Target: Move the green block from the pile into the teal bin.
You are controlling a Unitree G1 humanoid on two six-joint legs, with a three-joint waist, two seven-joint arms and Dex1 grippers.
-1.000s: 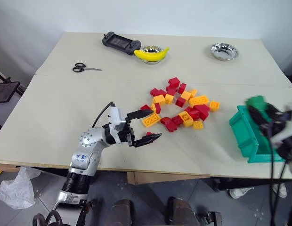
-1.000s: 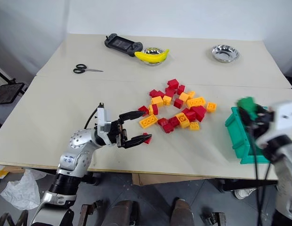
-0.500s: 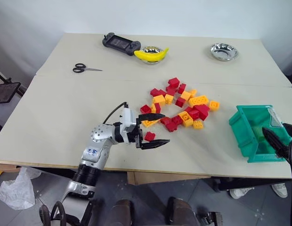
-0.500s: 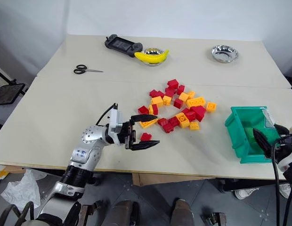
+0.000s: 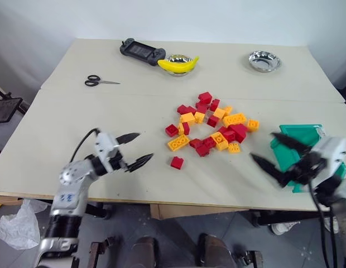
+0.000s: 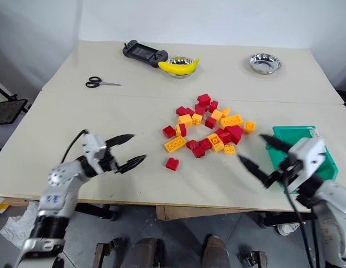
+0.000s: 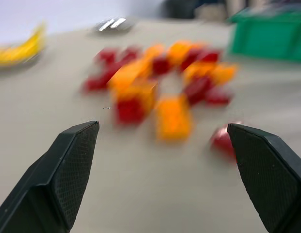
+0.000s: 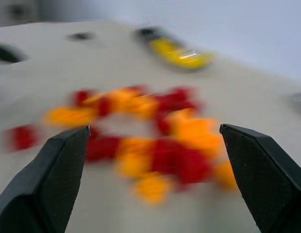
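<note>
On the left, the left gripper point(image 5: 144, 146) of two black fingers had drawn back toward the table's left edge, away from the lone red studded plastic brick point(image 5: 176, 162) it had been hovering beside a second before; its fingers stood spread apart with nothing between them. The brick lay where it had been on the pale tabletop point(image 5: 78, 111), just short of the pile point(image 5: 215, 123), a loose heap of red and orange-yellow studded plastic bricks, which looked undisturbed. Further right, the right gripper point(image 5: 262, 146), which a second earlier had carried the green block, a small dark green studded plastic brick, above the teal bin point(image 5: 301, 128), a teal-green rectangular plastic tub with sloped walls, had swung left off the bin and now pointed toward the pile, its fingers wide and empty. The green block showed nowhere on the table or in the pile; most likely it had dropped into the teal bin, whose inside the right gripper partly hid. If so, the task was as good as done, with both arms merely clearing away.
</note>
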